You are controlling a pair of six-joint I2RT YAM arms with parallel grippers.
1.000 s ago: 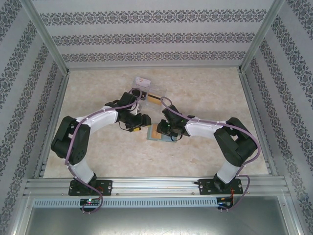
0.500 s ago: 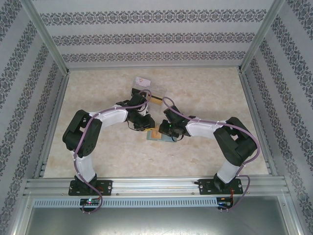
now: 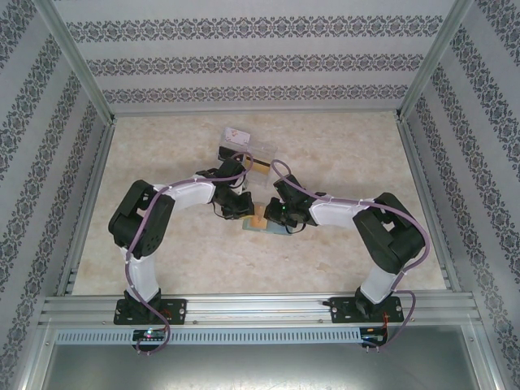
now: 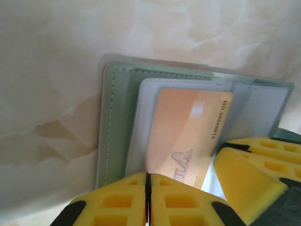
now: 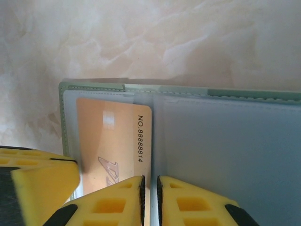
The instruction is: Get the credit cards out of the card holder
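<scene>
While in holder (image 4: 115,122) — card (image 4: 188,132) flat in sleeve

The left gripper (image 4: 147,181) is moving in on the pale grey-green book-like card holder (image 4: 109,122) from its left. Its jaws are closing onto the gold-orange plastic card (image 4: 188,132) in that holder.

The gold-orange credit card (image 5: 113,136), in a clear sleeve of the card holder (image 5: 94,86), bears black print along one edge, "NO.88888814". It runs sideways at the centre of the right wrist frame and at right of centre in the left wrist frame. A pale grey logo beside it is partly hidden and unreadable.
</scene>
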